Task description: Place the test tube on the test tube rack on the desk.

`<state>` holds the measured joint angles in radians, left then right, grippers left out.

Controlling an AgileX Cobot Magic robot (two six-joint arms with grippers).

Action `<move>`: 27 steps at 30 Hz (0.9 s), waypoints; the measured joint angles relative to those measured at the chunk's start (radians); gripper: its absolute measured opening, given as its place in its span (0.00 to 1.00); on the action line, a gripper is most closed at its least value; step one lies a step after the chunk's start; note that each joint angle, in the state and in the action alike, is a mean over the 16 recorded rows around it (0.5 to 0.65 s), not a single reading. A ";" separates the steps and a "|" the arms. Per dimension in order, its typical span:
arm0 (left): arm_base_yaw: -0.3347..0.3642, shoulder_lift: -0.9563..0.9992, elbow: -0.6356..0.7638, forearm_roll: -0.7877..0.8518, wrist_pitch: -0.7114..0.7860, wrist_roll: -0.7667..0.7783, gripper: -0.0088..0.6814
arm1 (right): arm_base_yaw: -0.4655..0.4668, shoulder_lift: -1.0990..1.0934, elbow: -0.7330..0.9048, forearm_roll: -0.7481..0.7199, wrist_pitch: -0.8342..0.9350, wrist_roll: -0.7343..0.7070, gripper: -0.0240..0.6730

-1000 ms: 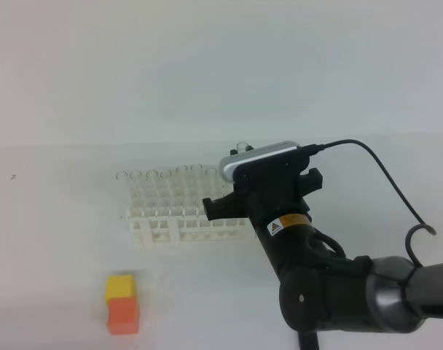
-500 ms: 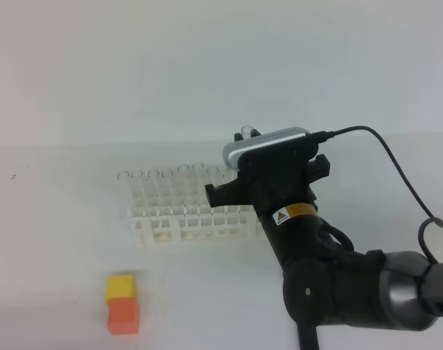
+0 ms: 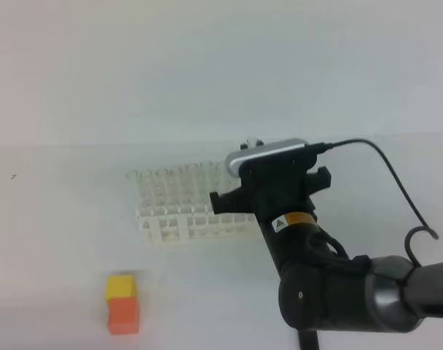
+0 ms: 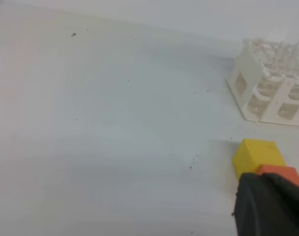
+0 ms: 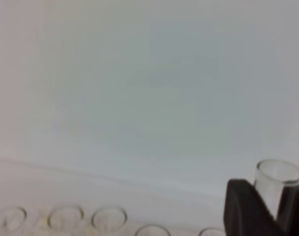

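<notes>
Shifted since the earlier frame: test tube rack (image 3: pixel 192 211) sat slightly further right on the desk (image 3: pixel 61 240), and my right gripper (image 5: pixel 272 209) had dropped a little. Right gripper: jaws narrow, clamped on the test tube (image 5: pixel 276 183), held upright at the rack's right end, mouth above the row of clear tubes (image 3: pixel 170 182). Left gripper (image 4: pixel 270 204): fully closed, empty, just beside the yellow-and-orange block (image 3: pixel 122 303), near left.

A lab setting: a white test tube rack (image 3: pixel 192 215) filled with clear glass tubes stands on a plain white bench (image 3: pixel 61 240), with a bare pale wall behind the rack.
</notes>
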<state>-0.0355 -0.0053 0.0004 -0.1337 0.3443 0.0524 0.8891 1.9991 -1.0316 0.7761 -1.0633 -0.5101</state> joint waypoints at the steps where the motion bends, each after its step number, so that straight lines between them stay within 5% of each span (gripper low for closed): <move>1: 0.000 0.000 0.000 0.000 0.000 0.000 0.01 | 0.000 0.003 0.000 0.003 -0.001 0.000 0.22; 27: 0.000 0.000 0.000 0.000 0.000 0.000 0.01 | 0.000 0.030 -0.015 0.072 -0.005 0.025 0.22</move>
<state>-0.0355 -0.0052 0.0004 -0.1337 0.3445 0.0524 0.8891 2.0288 -1.0469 0.8478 -1.0680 -0.4849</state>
